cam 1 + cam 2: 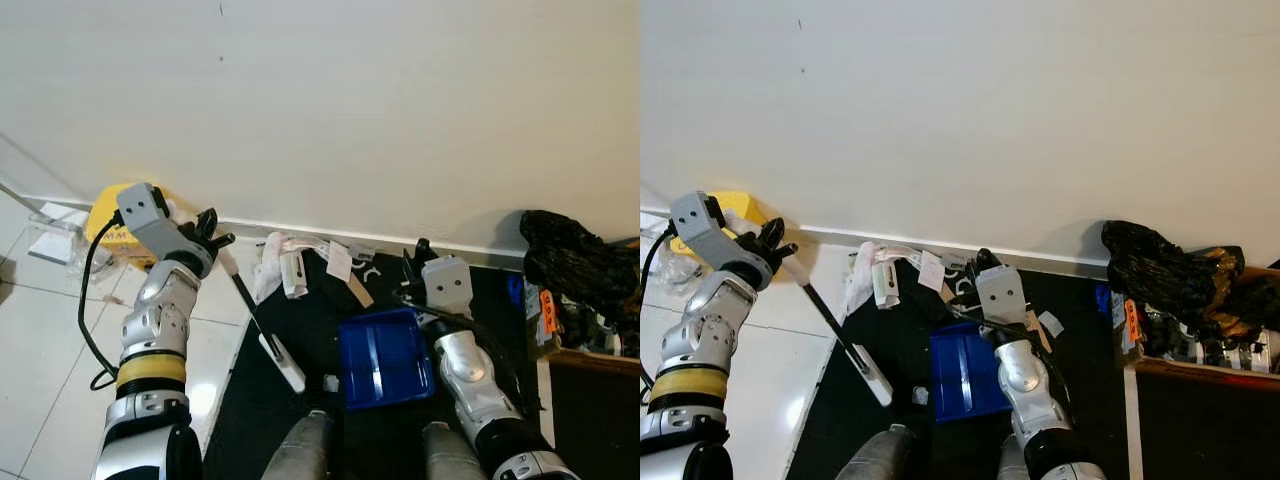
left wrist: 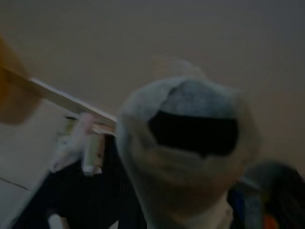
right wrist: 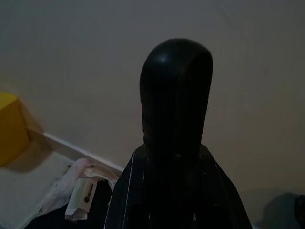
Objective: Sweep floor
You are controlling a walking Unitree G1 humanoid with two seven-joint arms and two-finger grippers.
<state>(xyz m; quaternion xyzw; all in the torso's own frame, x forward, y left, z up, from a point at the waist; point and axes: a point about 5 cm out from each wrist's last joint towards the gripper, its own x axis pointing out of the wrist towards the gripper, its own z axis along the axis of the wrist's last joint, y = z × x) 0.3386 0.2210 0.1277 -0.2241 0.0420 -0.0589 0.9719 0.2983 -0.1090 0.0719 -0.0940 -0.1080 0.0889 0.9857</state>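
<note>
A black mat (image 1: 300, 330) is lying against a white wall. The left gripper (image 1: 208, 235) is clamping the brush (image 1: 262, 325), its handle slanting down toward the blue dustpan (image 1: 385, 358), held upright by the right gripper (image 1: 420, 262). Paper litter (image 1: 300, 262) is lying beyond both.

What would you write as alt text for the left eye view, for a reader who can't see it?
The robot's left gripper holds a broom slanting down onto a black mat, while its right gripper holds a blue dustpan on that mat. Paper litter lies by the white wall, a yellow container to the left and a black bag to the right.
</note>
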